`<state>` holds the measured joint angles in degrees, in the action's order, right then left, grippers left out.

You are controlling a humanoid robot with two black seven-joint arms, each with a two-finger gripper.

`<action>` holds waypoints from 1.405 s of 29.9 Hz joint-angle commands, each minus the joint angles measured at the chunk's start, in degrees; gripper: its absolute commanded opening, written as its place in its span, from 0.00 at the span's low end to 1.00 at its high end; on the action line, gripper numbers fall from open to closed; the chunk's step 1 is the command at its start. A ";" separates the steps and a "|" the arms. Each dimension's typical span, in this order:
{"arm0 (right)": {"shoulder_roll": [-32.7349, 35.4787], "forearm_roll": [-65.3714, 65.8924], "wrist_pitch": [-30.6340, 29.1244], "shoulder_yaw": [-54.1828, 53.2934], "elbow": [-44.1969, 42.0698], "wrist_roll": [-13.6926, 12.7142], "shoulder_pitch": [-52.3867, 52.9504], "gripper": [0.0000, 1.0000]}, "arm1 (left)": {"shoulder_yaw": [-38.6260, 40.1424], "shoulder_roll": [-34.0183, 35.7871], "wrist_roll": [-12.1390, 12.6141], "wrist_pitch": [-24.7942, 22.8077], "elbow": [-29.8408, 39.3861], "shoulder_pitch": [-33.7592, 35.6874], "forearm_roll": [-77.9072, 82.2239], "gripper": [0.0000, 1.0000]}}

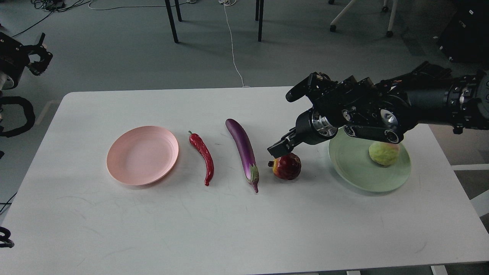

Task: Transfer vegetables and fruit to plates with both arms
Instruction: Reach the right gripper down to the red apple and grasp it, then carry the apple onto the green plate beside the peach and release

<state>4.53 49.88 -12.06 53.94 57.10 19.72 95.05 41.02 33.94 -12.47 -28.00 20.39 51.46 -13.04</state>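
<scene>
A: Fingers of our right gripper [282, 146]: status? 
B: We see one dark fingertip block low over the round dark red pomegranate [287, 166], at its upper left edge. We cannot separate two fingers, so we cannot tell how far they are spread or whether they have hold of the fruit. The pomegranate rests on the white rectangular table [229, 229].

A: Left gripper [38, 57]? 
B: It is at the upper left edge, off the table, well apart from every item. Its fingers look curved with a gap between them, but it is too small and dark for us to tell its opening. We see nothing in it.

A: Item positions? 
B: From left to right: round shallow pale pink plate [142, 154], bare; curved glossy red chili pepper [202, 154]; long glossy purple eggplant [243, 152], stem cap toward us; pomegranate just beside that cap; round shallow pale green plate [363, 173]. The bumpy yellow-green fruit [384, 153] sits on the green plate, toward its right side, partly under our black right arm [420, 99].
</scene>
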 commanded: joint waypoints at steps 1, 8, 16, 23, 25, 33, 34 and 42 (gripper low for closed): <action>-1.28 -0.05 1.07 1.96 -0.14 0.50 -0.13 0.95 | -0.06 -0.02 -0.01 0.00 0.00 0.30 0.03 0.98; -2.16 0.04 1.16 2.40 -0.14 0.58 -1.97 0.93 | -0.06 0.69 -0.10 0.00 0.00 0.13 -0.06 0.98; -2.33 0.74 1.16 3.36 -0.23 1.46 -3.29 0.80 | -0.06 0.78 -0.10 0.00 0.00 0.22 -0.06 0.98; -4.09 3.20 1.16 7.76 -0.41 5.95 -3.21 0.54 | 0.11 0.69 -0.19 0.00 0.00 0.30 -0.32 0.98; -4.53 3.21 1.16 7.76 -0.41 5.95 -2.60 0.50 | 0.02 0.69 -0.19 0.00 0.00 0.30 -0.32 0.98; 1.08 3.47 1.16 6.97 1.26 5.86 4.52 0.49 | -0.06 0.95 -0.19 0.00 0.00 0.39 -0.24 0.98; 2.31 3.56 1.16 7.06 1.61 5.68 5.14 0.49 | 0.02 1.04 -0.19 0.00 0.00 0.39 -0.24 0.98; 14.00 9.53 1.07 7.85 2.76 5.51 4.53 0.50 | -0.06 1.74 -0.10 0.00 0.00 0.30 -0.15 0.98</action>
<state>14.56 57.96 -10.90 61.71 59.37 25.22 100.10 40.96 35.50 -12.66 -28.01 20.39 51.83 -13.19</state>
